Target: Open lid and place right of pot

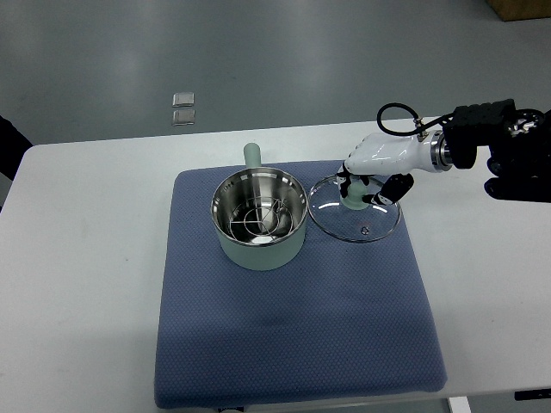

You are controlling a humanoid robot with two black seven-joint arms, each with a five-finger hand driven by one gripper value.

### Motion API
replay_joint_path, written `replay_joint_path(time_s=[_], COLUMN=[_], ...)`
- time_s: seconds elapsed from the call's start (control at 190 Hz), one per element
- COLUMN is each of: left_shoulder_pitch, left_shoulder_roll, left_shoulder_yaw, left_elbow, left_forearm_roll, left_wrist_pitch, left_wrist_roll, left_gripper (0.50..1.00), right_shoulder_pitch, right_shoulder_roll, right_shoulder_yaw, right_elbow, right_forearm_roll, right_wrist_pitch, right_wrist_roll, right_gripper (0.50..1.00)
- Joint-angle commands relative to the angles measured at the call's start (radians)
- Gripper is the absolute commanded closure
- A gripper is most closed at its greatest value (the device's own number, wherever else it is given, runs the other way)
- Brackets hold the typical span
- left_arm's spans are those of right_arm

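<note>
A pale green pot (259, 219) with a steel inside and a short handle at its back stands uncovered on the blue mat (293, 318). A wire rack lies inside it. The glass lid (355, 215) with a metal rim sits just right of the pot, on or just above the mat. My right hand (366, 188), white with dark fingers, reaches in from the right edge and its fingers are curled around the lid's pale green knob (354, 200). The left arm does not show.
The mat lies on a white table (77, 258). Two small shiny squares (182, 107) lie on the grey floor beyond the table's far edge. A dark shape (10, 142) shows at the left edge.
</note>
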Motion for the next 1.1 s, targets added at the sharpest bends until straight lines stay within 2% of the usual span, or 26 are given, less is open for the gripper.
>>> replay_joint_path(time_s=[0.0, 0.473, 0.484, 0.499, 0.547, 0.552, 0.573, 0.594, 0.599, 0.62, 0.667, 0.673, 0.794, 0.962, 1.02, 1.083, 1.088, 1.093], left_shoulder_pitch=[0.000, 0.000, 0.000, 0.000, 0.000, 0.000, 0.000, 0.000, 0.000, 0.000, 0.000, 0.000, 0.000, 0.000, 0.000, 0.000, 0.000, 0.000], left_shoulder_roll=[0.000, 0.000, 0.000, 0.000, 0.000, 0.000, 0.000, 0.000, 0.000, 0.000, 0.000, 0.000, 0.000, 0.000, 0.000, 0.000, 0.000, 0.000], left_shoulder_yaw=[0.000, 0.000, 0.000, 0.000, 0.000, 0.000, 0.000, 0.000, 0.000, 0.000, 0.000, 0.000, 0.000, 0.000, 0.000, 0.000, 0.000, 0.000], left_elbow=[0.000, 0.000, 0.000, 0.000, 0.000, 0.000, 0.000, 0.000, 0.000, 0.000, 0.000, 0.000, 0.000, 0.000, 0.000, 0.000, 0.000, 0.000], left_forearm_roll=[0.000, 0.000, 0.000, 0.000, 0.000, 0.000, 0.000, 0.000, 0.000, 0.000, 0.000, 0.000, 0.000, 0.000, 0.000, 0.000, 0.000, 0.000], left_wrist_pitch=[0.000, 0.000, 0.000, 0.000, 0.000, 0.000, 0.000, 0.000, 0.000, 0.000, 0.000, 0.000, 0.000, 0.000, 0.000, 0.000, 0.000, 0.000], left_wrist_roll=[0.000, 0.000, 0.000, 0.000, 0.000, 0.000, 0.000, 0.000, 0.000, 0.000, 0.000, 0.000, 0.000, 0.000, 0.000, 0.000, 0.000, 0.000], left_gripper=[0.500, 0.500, 0.500, 0.500, 0.500, 0.500, 0.500, 0.500, 0.500, 0.500, 0.500, 0.500, 0.500, 0.500, 0.500, 0.500, 0.500, 0.500], right_shoulder_pitch=[-0.036, -0.143, -0.145, -0.146, -0.146, -0.154, -0.157, -0.159, -0.159, -0.159, -0.159, -0.159, -0.159, -0.154, -0.162, -0.163, -0.191, -0.191], right_shoulder_roll=[0.002, 0.025, 0.025, 0.025, 0.025, 0.022, 0.020, 0.019, 0.019, 0.016, 0.016, 0.013, -0.009, -0.039, -0.095, -0.101, -0.128, -0.128], right_shoulder_yaw=[0.003, 0.049, 0.049, 0.049, 0.049, 0.049, 0.049, 0.049, 0.049, 0.049, 0.049, 0.049, 0.050, 0.052, 0.136, 0.150, 0.225, 0.225], right_elbow=[-0.005, -0.021, -0.021, -0.021, -0.021, -0.021, -0.021, -0.021, -0.021, -0.021, -0.021, -0.021, -0.023, -0.021, -0.038, -0.043, -0.066, -0.066], right_forearm_roll=[-0.001, -0.001, 0.000, 0.000, 0.000, 0.000, 0.000, 0.000, 0.000, 0.000, 0.000, 0.000, -0.001, -0.001, 0.000, 0.000, 0.002, 0.002], right_wrist_pitch=[-0.013, -0.082, -0.084, -0.087, -0.087, -0.092, -0.092, -0.092, -0.092, -0.092, -0.092, -0.092, -0.093, -0.092, -0.073, -0.070, -0.034, -0.033], right_wrist_roll=[-0.001, -0.001, -0.001, -0.001, -0.001, -0.001, -0.001, -0.001, -0.001, -0.001, -0.001, 0.000, 0.002, 0.006, 0.006, 0.006, 0.008, 0.008], right_gripper=[1.000, 1.000, 0.993, 0.943, 0.942, 0.859, 0.818, 0.801, 0.779, 0.742, 0.742, 0.706, 0.603, 0.595, 0.595, 0.595, 0.597, 0.597])
